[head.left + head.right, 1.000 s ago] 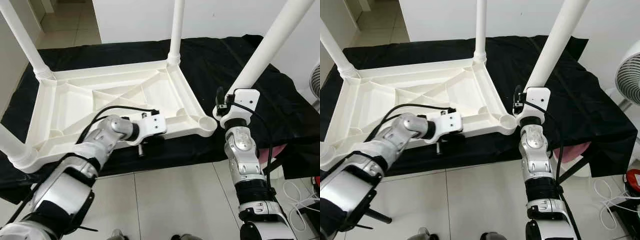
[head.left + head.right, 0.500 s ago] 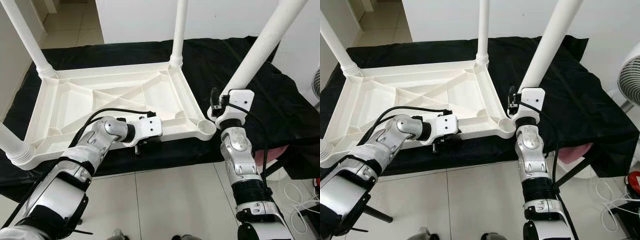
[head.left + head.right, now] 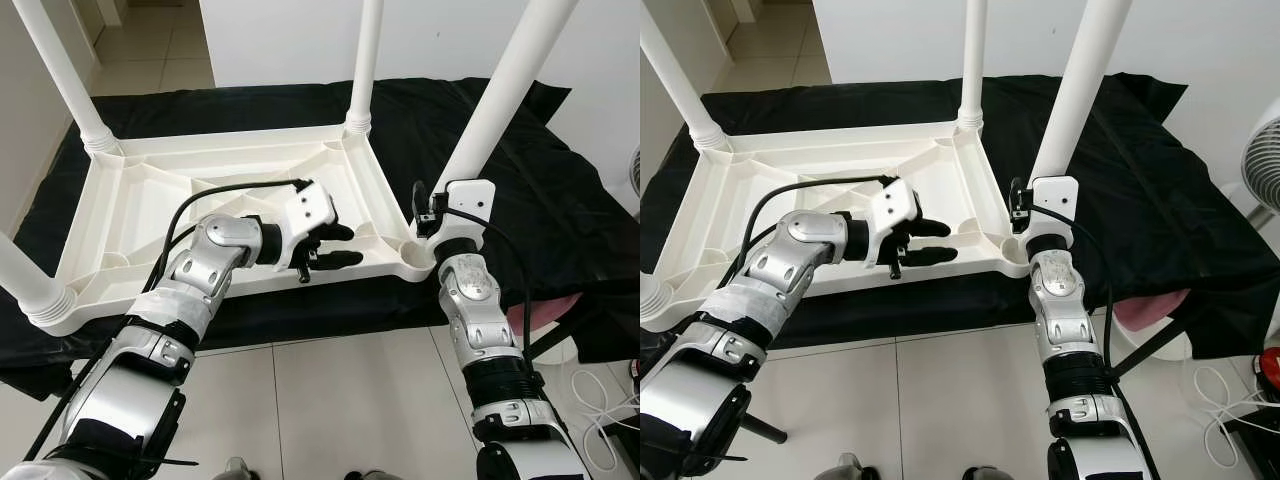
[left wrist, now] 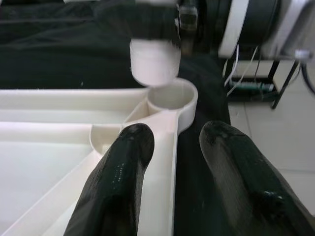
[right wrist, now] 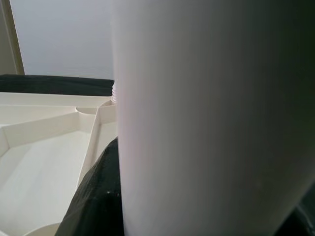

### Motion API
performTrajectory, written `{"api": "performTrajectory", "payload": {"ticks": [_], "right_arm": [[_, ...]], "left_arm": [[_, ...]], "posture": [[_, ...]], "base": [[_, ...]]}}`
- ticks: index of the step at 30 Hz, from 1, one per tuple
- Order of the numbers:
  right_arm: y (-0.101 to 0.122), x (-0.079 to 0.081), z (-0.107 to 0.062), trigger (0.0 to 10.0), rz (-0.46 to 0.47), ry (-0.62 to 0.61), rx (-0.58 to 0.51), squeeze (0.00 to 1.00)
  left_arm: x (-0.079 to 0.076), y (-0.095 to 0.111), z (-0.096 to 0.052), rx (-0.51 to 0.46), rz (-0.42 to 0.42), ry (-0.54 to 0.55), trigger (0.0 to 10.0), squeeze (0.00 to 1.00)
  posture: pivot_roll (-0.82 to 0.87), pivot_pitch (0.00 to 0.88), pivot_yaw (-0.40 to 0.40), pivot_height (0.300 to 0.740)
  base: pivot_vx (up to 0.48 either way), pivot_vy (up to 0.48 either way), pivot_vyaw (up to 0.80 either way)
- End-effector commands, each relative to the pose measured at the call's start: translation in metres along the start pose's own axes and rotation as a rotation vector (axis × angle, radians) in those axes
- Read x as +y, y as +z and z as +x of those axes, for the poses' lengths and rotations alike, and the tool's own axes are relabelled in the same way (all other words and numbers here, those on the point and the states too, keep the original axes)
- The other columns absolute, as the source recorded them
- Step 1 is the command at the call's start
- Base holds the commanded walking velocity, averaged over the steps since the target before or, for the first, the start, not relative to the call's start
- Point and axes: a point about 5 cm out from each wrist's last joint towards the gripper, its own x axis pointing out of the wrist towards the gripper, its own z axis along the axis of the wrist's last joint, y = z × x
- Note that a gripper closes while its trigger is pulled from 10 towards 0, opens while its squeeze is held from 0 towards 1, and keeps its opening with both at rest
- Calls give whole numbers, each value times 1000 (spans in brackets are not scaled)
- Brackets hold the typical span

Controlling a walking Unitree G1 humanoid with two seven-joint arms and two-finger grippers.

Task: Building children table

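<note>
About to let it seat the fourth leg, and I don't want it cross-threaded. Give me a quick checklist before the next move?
1. Right gripper holds the leg: ok.
2. Leg end above the empty socket, not yet in: ok.
3. Leg upright over socket: not ok, it leans.
4. Left gripper open, astride the tabletop rim near the socket: ok.
5. Other three legs seated: ok.
6. Threads aligned: cannot tell.

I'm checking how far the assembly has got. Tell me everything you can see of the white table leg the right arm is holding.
The fourth leg is a long, smooth white tube, plastic by its look, tilted. The right tool is shut on it near its lower end, which hangs just above the empty corner socket of the upturned tabletop, not yet seated. Its top runs out of the picture.
</note>
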Motion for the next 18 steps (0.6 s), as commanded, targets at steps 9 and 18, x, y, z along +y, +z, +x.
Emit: {"api": "performTrajectory", "payload": {"ticks": [9,18], "right_arm": [[0,12,-3,10000,16,15,-18,0],[0,24,-5,10000,54,44,-16,0]], "left_arm": [[10,9,-7,-141,-102,358,10000,0],[1,9,-10,-207,-137,442,10000,0]], "posture": [[-3,67,-10,740],[9,66,-24,740]], "base": [[0,0,0],[0,0,0]]}}
